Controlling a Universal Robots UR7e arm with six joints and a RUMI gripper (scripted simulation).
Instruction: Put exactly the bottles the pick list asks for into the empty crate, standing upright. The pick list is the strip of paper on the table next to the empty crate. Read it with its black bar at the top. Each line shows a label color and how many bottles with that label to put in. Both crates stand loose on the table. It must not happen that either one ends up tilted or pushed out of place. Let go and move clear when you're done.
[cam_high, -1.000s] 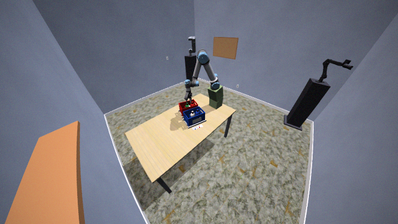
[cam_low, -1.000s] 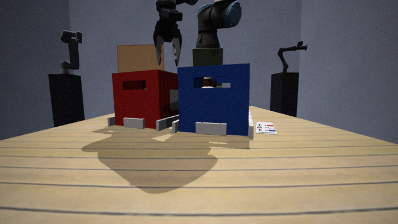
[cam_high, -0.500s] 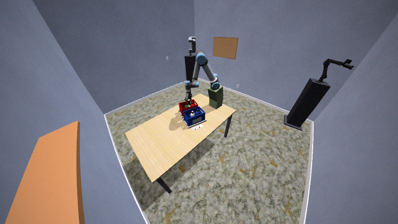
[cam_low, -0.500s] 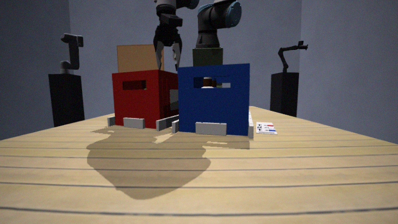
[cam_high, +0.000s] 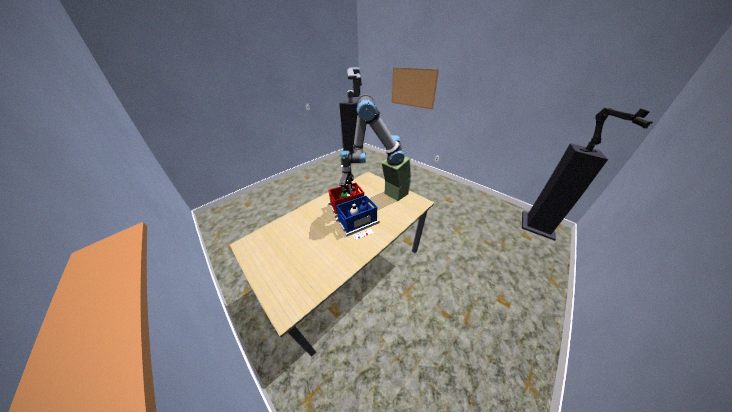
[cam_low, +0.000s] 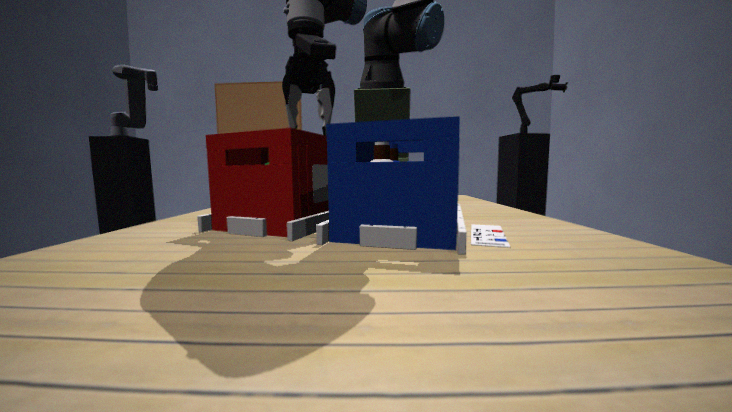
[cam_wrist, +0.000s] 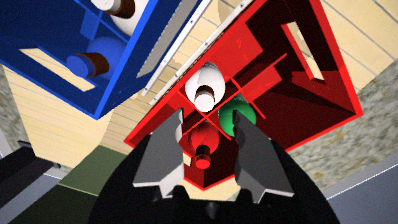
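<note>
Left of the gripper (cam_high: 347, 188) (cam_low: 309, 125) (cam_wrist: 208, 115), wrist view, blue plastic crate (cam_high: 345, 225) (cam_low: 391, 194) (cam_wrist: 117, 82): white-capped bottle (cam_high: 353, 209) (cam_low: 381, 151) (cam_wrist: 131, 19), blue-capped bottle (cam_wrist: 107, 56).
Gripper: fingers apart, nothing clamped!
Below it, red plastic crate (cam_high: 332, 198) (cam_low: 251, 197) (cam_wrist: 351, 97): white, red (cam_wrist: 204, 137), green bottles (cam_wrist: 241, 118).

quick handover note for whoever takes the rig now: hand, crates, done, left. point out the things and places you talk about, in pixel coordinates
Hand (cam_high: 347, 187) (cam_low: 309, 125) (cam_wrist: 207, 109): open, holding nothing, over the red crate (cam_low: 251, 194) (cam_wrist: 327, 95).
Red crate: white, green and red bottles, upright.
Blue crate (cam_low: 393, 194) (cam_wrist: 112, 85): one white bottle, one blue bottle.
List (cam_high: 363, 233) (cam_low: 490, 235): beside the blue crate; counts too small to read.
Done: can't confirm the order is met.
Left: read the list, check both crates against it, fix any mismatch.
</note>
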